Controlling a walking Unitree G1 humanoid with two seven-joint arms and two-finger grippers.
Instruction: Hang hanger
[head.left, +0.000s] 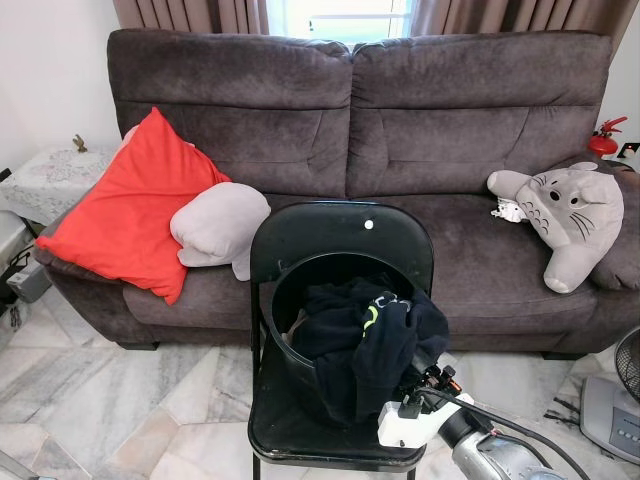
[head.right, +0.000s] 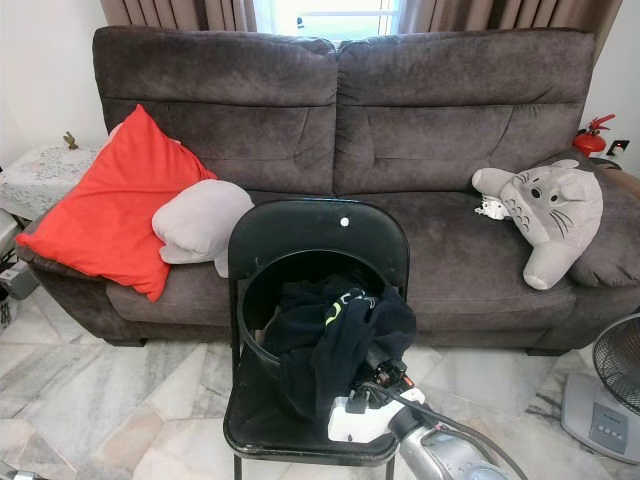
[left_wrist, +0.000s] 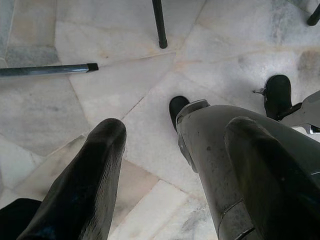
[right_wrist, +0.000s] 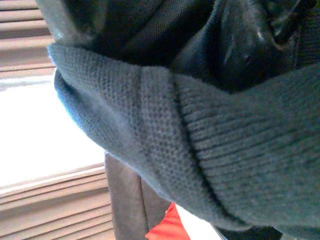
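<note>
A black round basket (head.left: 285, 330) stands on the seat of a black folding chair (head.left: 340, 235) in front of the sofa. A heap of dark clothes (head.left: 365, 325) with a green mark fills it and hangs over the near rim. My right gripper (head.left: 408, 378) comes in from the lower right and is pushed into this heap at the basket's near right side. In the right wrist view a dark grey knit cloth (right_wrist: 210, 150) lies right against the camera. My left gripper (left_wrist: 175, 127) hangs idle over the marble floor (left_wrist: 120, 80), open and holding nothing.
A dark brown sofa (head.left: 440, 130) stands behind the chair with a red cushion (head.left: 130, 205), a grey cushion (head.left: 218, 225) and a grey plush toy (head.left: 565, 210). A fan base (head.left: 615, 410) sits at the right. A lace-covered side table (head.left: 50, 175) is at the left.
</note>
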